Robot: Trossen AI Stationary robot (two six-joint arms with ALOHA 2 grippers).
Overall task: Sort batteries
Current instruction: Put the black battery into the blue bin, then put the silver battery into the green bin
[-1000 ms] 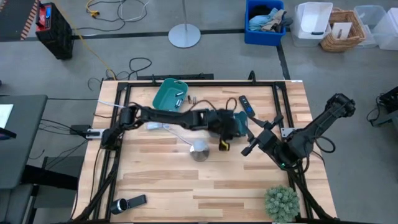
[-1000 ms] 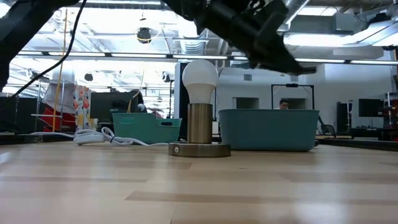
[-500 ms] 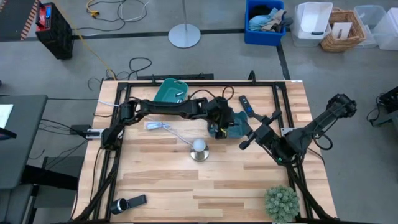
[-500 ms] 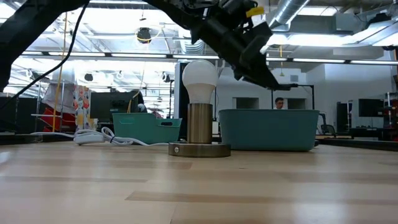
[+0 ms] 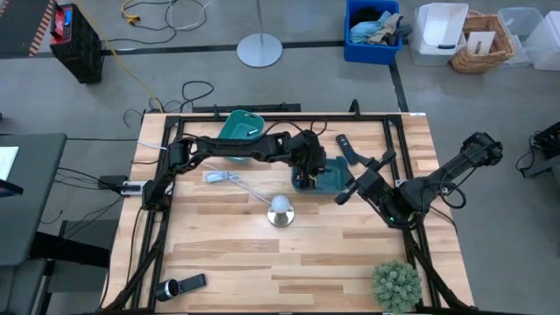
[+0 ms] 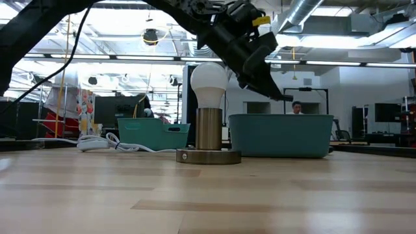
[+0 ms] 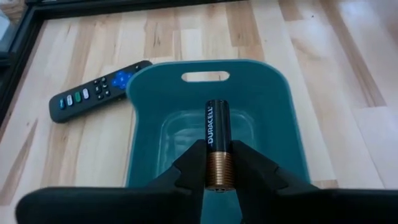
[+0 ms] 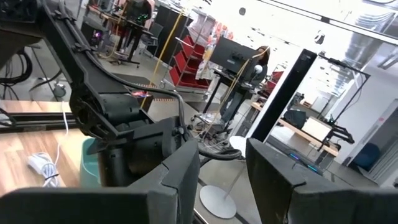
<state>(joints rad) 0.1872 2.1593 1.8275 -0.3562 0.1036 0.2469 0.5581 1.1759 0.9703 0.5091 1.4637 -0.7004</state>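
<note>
Left wrist view: a black-and-copper battery (image 7: 217, 144) is sitting clamped in the left gripper (image 7: 217, 167), hanging over the open teal bin (image 7: 149, 127).

From where I am standing, the bin is resting on the wooden counter (image 5: 236, 254), with a black remote (image 7: 98, 91) lying just beside its handle end. A bulb lamp (image 5: 280, 210) is standing near the bin. The right gripper (image 5: 348, 190) is hovering close by on the bin's other side, its fingers parted and carrying nothing.
</note>
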